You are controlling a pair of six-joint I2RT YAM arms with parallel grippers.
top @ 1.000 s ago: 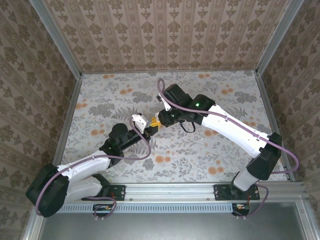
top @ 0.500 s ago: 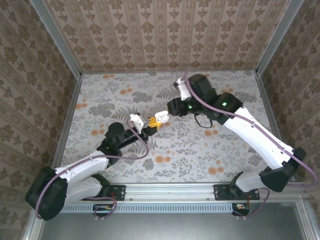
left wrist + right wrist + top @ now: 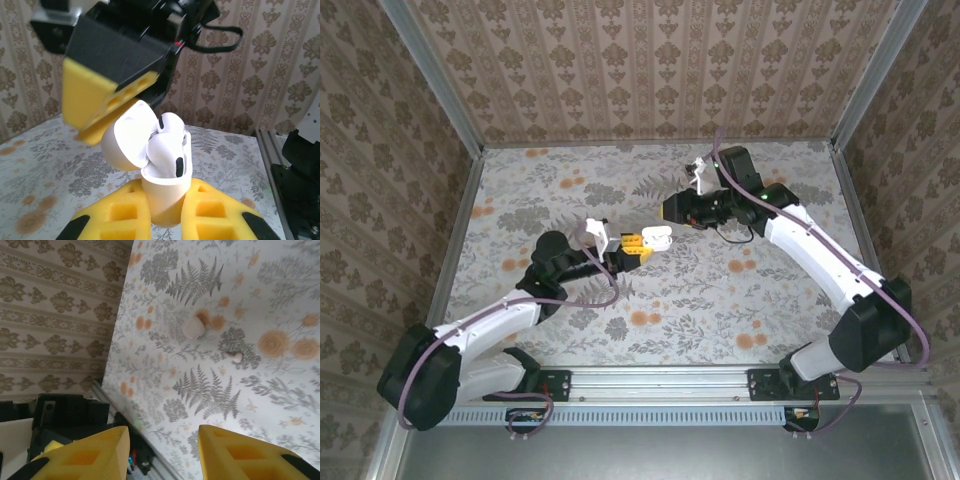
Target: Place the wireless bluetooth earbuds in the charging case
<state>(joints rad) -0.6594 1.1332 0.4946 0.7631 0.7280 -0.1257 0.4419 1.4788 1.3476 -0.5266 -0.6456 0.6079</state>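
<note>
Left wrist view: left gripper [image 3: 163,216] clamps the open charging case [image 3: 161,189], earbuds [image 3: 165,152] seemingly both seated inside; right gripper [image 3: 163,450] jaws apart, empty.

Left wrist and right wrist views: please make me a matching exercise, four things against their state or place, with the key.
1 charging case
2 earbud
3 right claw
4 white lump

A open, empty
B lying on the table
C lid up, gripped by left claw
D sitting in the case

Pairs: 1-C, 2-D, 3-A, 4-B
</note>
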